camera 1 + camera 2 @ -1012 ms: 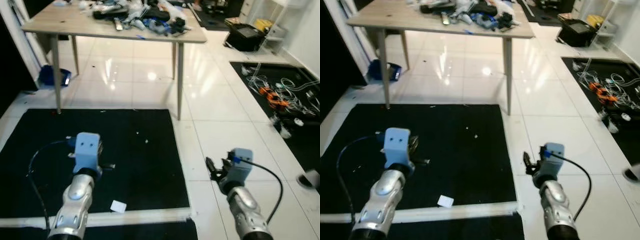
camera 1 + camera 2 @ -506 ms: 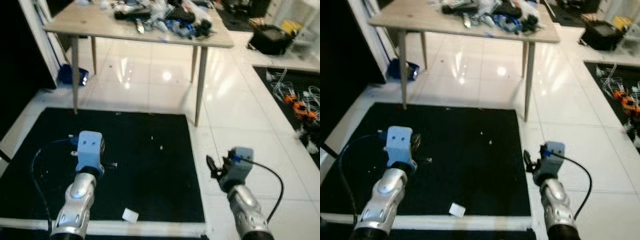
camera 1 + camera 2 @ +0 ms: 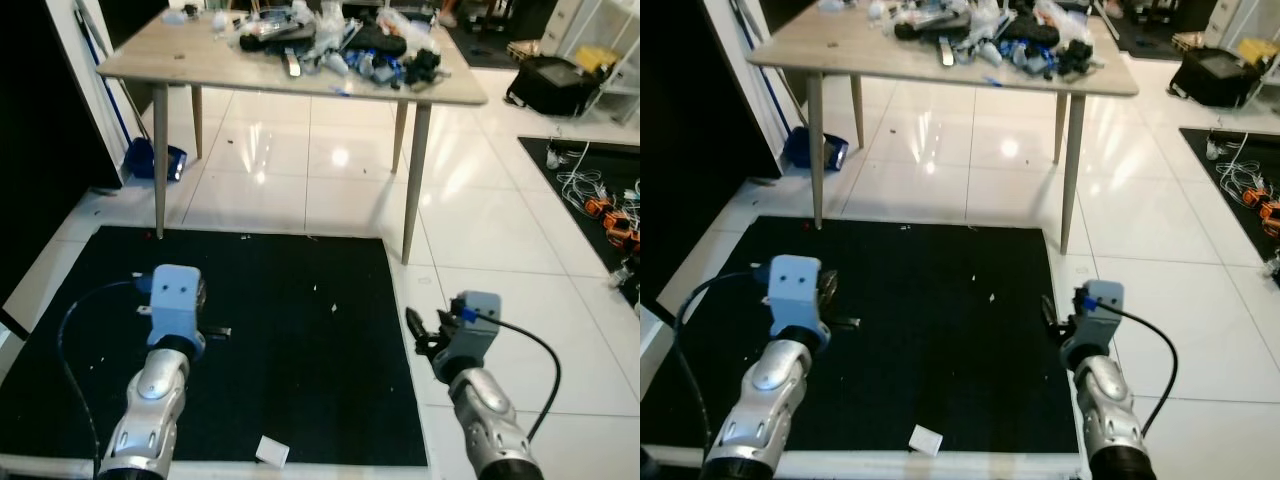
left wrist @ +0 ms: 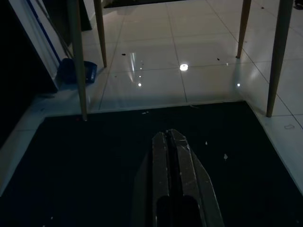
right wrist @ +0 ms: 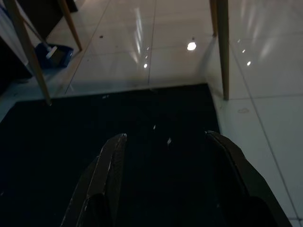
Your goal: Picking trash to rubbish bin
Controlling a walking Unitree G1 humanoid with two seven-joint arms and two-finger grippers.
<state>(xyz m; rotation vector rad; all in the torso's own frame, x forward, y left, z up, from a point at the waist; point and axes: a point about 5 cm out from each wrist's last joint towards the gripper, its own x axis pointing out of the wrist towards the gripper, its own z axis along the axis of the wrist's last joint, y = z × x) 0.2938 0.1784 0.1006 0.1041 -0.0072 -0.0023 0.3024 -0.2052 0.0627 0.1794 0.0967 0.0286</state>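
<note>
Two arms: both silver arms reach forward over a black floor mat [image 3: 280,340] laid on glossy white tiles [image 3: 500,230].
Left gripper [image 4: 173,142]: held above the left part of the mat; the wrist view shows its two black fingers pressed flat together, clenched on nothing.
Right gripper [image 5: 166,142]: held over the mat's right edge, where mat meets tile; its fingers [image 5: 113,156] are spread wide apart with bare mat between them, so it is released and holds nothing.
Trash: a small white scrap of paper [image 3: 270,452] lies flat on the mat close to its near edge, between the two arms and nearer the robot than either gripper, touched by neither. A few tiny pale specks [image 3: 334,307] dot the mat farther out.
Mat border: a white strip [image 3: 870,462] runs along the mat's near edge, just beside the scrap.
Table [image 3: 180,60]: a light wooden table on thin tapered legs stands beyond the far edge of the mat; its top carries a heap of mixed clutter [image 3: 340,40] in black, blue and white.
Blue object [image 3: 160,160]: sits on the tiles behind the table's left legs, beside a dark wall; what it is cannot be told.
Black case [image 3: 555,85]: rests on the floor to the far right.
Cables [image 3: 600,195]: a tangle of white and orange cables lies on a second dark mat at the right edge.
</note>
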